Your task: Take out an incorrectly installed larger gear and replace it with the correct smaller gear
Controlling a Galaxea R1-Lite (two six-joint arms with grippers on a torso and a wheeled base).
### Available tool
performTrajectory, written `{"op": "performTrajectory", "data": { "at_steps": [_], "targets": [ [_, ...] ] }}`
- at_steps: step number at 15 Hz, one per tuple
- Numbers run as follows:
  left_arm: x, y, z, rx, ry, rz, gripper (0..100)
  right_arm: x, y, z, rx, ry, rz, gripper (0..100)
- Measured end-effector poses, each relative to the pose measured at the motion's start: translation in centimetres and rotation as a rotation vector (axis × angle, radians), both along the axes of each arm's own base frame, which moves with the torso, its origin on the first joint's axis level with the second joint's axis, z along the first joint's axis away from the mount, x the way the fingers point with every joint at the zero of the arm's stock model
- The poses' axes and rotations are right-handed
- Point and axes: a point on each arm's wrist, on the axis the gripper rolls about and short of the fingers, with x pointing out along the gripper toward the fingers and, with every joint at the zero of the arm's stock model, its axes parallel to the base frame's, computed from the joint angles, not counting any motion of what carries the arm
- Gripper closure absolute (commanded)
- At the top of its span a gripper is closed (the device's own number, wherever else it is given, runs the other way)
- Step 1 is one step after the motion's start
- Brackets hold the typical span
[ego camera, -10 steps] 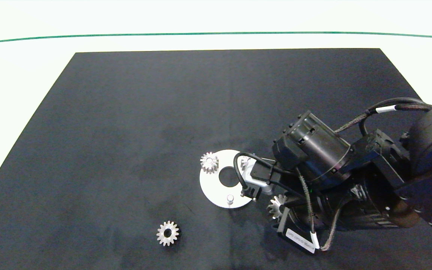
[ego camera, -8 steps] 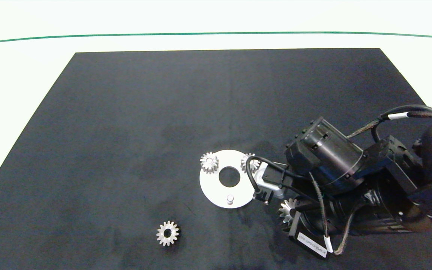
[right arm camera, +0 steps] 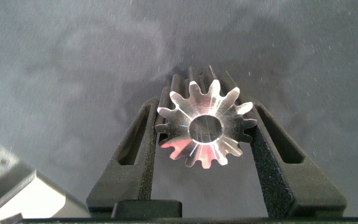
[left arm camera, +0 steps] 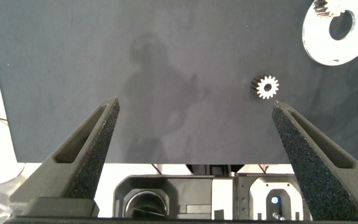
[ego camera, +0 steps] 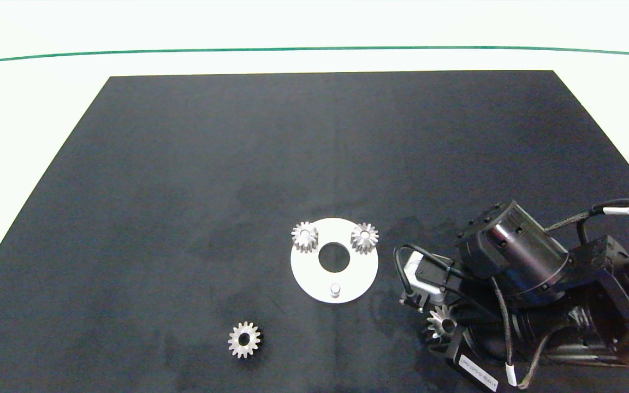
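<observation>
My right gripper is shut on the larger gear, a shiny gear with long pointed teeth. It holds the gear just above the mat, right of and nearer than the white disc plate. In the head view the larger gear shows under the right gripper. Two small gears sit on the plate's far pegs, and its near peg is bare. A loose smaller gear lies flat on the mat to the plate's near left. My left gripper is open, off the mat's left edge.
A black mat covers the white table and carries everything. A green line runs along the far side. The left wrist view shows the loose smaller gear and part of the disc plate.
My right arm has pulled back from the plate toward the near right, carrying the larger gear. The small gear on the plate's right peg has come into view.
</observation>
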Motion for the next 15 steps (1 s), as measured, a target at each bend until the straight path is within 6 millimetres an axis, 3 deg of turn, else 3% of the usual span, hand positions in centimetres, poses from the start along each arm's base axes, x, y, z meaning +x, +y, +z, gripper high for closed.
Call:
{"op": "performTrajectory", "data": {
  "at_steps": [5, 15],
  "targets": [
    [0.0, 0.0, 0.0, 0.001, 0.0, 0.0, 0, 0.1, -0.9, -1.5, 0.014, 0.019, -0.013, 100],
    [-0.1, 0.0, 0.0, 0.001, -0.005, 0.0, 0, 0.1, -1.4, -1.5, 0.012, 0.016, -0.024, 100]
  ]
}}
